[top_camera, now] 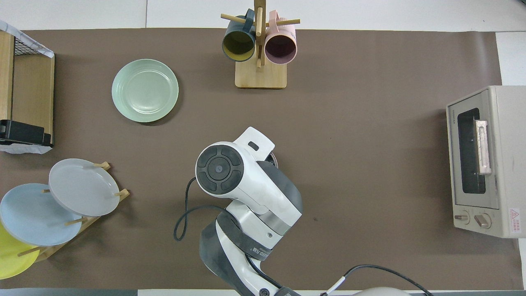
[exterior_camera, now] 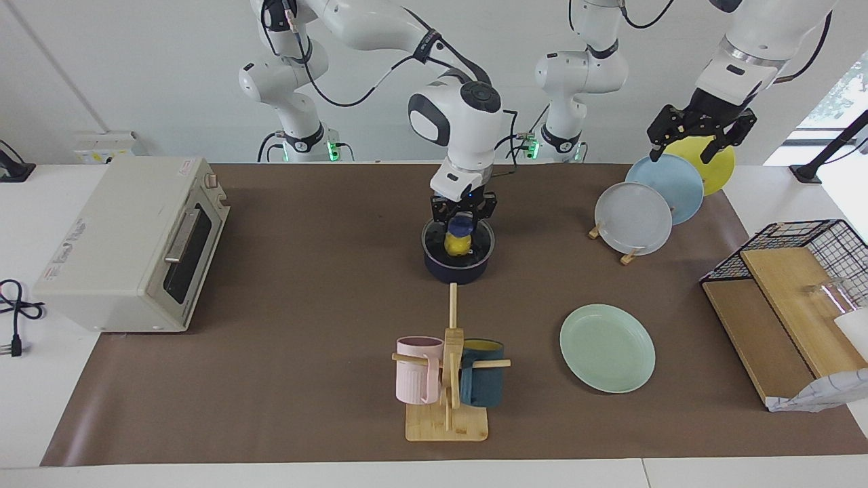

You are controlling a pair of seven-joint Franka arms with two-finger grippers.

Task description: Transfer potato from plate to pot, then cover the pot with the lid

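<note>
The right gripper (exterior_camera: 462,221) is pinched on the knob of the lid (exterior_camera: 458,240), directly above the pot (exterior_camera: 456,268); the potato (exterior_camera: 458,245) lies inside, under the glass. The plate (exterior_camera: 607,348) is bare; the left gripper (exterior_camera: 700,140) waits spread over the plate rack (exterior_camera: 627,256).

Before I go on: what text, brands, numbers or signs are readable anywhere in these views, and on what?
Toaster oven, door top: small brand word, too blurred to read.
Toaster oven, by the knobs: red warning sticker, text too small.
Toaster oven top: printed label, unreadable.
Right arm: small marking, unreadable.
Nothing else.
</note>
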